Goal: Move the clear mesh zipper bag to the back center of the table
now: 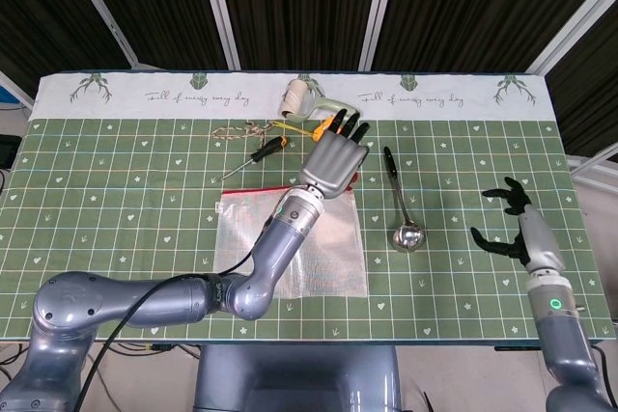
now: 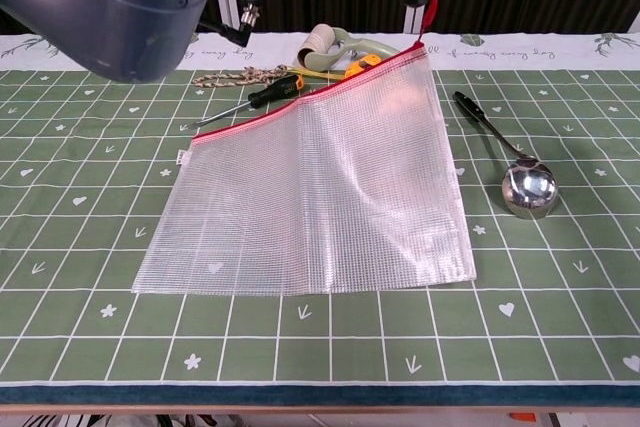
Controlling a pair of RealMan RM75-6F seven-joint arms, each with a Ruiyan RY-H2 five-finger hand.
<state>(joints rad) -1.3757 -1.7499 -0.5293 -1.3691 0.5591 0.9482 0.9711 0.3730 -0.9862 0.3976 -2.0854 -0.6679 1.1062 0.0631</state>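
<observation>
Dark slatted panels with pale metal struts close off the room behind your table (image 1: 116,200), which wears a green grid-patterned cloth with a white band along its back edge. Your left hand (image 1: 333,156) has the clear mesh zipper bag (image 2: 320,187) pinched by the red pull at its right top corner, lifting that corner while the lower edge lies on the cloth near the table's middle. Your right hand (image 1: 515,224) hovers over the right edge, fingers spread, holding nothing. From the head view you see both hands; the chest view cuts them off but shows the bag's tilt, the screwdriver (image 2: 252,99), chain (image 2: 235,77) and spoon (image 2: 525,187) more clearly.
</observation>
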